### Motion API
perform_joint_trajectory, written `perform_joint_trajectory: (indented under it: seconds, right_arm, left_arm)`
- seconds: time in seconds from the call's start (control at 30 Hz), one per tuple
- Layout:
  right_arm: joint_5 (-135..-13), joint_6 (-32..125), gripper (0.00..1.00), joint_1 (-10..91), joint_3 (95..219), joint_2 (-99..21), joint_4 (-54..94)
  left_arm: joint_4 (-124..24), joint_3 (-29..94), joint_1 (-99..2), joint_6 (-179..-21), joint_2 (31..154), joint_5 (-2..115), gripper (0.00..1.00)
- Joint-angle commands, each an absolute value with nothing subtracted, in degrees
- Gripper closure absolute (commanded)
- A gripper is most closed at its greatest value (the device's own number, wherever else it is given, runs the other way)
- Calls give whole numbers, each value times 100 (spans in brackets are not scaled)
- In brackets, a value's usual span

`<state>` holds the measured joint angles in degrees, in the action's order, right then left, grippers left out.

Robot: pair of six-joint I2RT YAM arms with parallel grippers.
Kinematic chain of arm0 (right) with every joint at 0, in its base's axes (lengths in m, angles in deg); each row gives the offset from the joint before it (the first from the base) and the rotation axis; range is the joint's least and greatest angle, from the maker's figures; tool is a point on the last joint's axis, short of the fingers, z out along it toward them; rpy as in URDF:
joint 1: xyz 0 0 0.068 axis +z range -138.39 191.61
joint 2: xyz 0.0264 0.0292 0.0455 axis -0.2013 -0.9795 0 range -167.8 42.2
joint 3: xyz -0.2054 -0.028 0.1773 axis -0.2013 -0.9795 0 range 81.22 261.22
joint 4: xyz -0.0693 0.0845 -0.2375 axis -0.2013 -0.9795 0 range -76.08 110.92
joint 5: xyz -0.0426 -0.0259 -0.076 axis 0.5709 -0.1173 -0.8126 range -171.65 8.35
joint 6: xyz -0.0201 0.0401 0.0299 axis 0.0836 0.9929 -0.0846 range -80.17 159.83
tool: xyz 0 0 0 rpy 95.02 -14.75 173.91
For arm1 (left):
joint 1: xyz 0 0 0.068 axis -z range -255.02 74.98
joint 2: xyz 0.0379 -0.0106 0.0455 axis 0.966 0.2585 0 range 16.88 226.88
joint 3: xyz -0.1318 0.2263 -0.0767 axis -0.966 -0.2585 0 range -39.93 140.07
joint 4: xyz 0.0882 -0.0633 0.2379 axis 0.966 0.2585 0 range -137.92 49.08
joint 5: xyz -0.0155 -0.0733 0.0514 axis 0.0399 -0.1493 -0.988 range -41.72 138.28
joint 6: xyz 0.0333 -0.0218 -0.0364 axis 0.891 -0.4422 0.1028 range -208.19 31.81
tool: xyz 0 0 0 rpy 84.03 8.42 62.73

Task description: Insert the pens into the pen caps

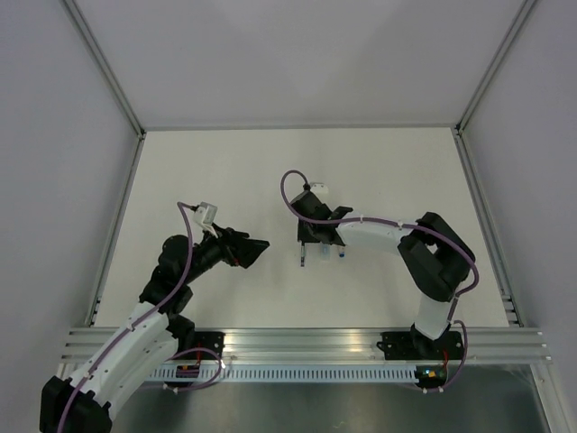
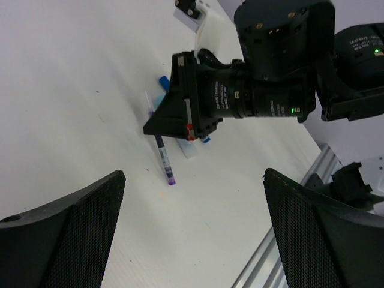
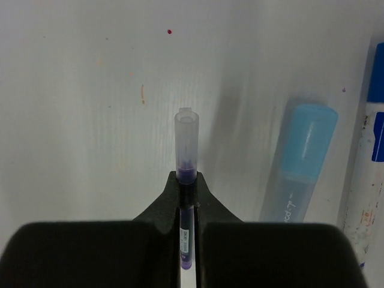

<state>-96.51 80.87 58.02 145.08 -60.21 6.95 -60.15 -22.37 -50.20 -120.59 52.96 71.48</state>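
Slim dark pen (image 3: 185,237), purple tip seated inside clear tubular plastic cap (image 3: 187,138); right gripper (image 3: 185,183) pinching its barrel, left gripper (image 1: 254,250) spread wide.

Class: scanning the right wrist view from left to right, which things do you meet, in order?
slim dark pen with a clear cap on its tip → pale blue cap → white pen with blue parts, at the right edge.

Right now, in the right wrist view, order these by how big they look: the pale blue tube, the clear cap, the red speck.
1. pale blue tube
2. clear cap, slimmer and shorter, though possibly nearer the camera
3. red speck, smallest by far
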Motion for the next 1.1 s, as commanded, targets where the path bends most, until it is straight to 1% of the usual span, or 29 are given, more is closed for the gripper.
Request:
perform_joint_trajectory:
  seconds: [0.0,0.03,0.13,0.23,0.27,0.37,0.5,0.53,0.57,0.63,0.67,0.7,0.73,0.77,0.8,0.83,0.87,0.9,1.07]
  right_arm:
    - [-9809,8518,100,5740,14907,-6379,336]
    - [-9818,8510,100,5723,15021,-6562,282]
    - [-10028,8527,95,5714,15275,-6835,10]
    - [-10143,8562,84,5688,15443,-7020,-210]
    - [-10160,8606,78,5687,15470,-7039,-254]
    - [-10248,8641,69,5679,15496,-6934,-386]
    - [-10205,8484,61,5626,15496,-6521,-544]
    - [-10178,8431,59,5635,15470,-6259,-562]
    - [-10169,8378,55,5635,15461,-6100,-605]
    - [-10196,8159,52,5626,15304,-5573,-711]
    - [-10091,8036,46,5626,15190,-5345,-668]
    - [-9986,7791,41,5626,14849,-4873,-476]
    - [-9906,7693,21,5626,14646,-4624,-396]
    - [-9801,7597,15,5626,14470,-4369,-212]
    - [-9748,7378,11,5635,14059,-3836,-89]
    - [-9695,7298,6,5643,13855,-3587,0]
    - [-9703,7236,3,5643,13679,-3315,53]
    - [-9686,7174,2,5643,13346,-2799,132]
    - [-9870,6937,2,5661,12483,-1293,430]
  left_arm:
    - [-5592,-2059,-5023,-11763,5099,6262,0]
    - [-5583,-2068,-5023,-11746,5098,6226,0]
    - [-5557,-2051,-5023,-11746,5133,6208,0]
    - [-5513,-2024,-5023,-11737,5142,6217,0]
    - [-5513,-2033,-5023,-11728,5133,6225,0]
    - [-5513,-2051,-5023,-11728,5116,6191,0]
    - [-5522,-2042,-5023,-11711,5195,6217,0]
    - [-5522,-2033,-5032,-11702,5221,6234,0]
    - [-5522,-2024,-5023,-11702,5256,6269,0]
    - [-5522,-2015,-5023,-11693,5256,6357,0]
    - [-5522,-2015,-5032,-11693,5230,6383,0]
    - [-5522,-2015,-5032,-11684,5221,6401,0]
    - [-5522,-2015,-5023,-11684,5204,6401,0]
    - [-5513,-2015,-5032,-11676,5178,6410,0]
    - [-5513,-2007,-5023,-11675,5169,6445,0]
    - [-5513,-1998,-5023,-11667,5160,6471,0]
    - [-5495,-1989,-5023,-11675,5160,6489,0]
    - [-5478,-1972,-5023,-11658,5134,6541,0]
    - [-5486,-1963,-5023,-11614,5037,6630,0]
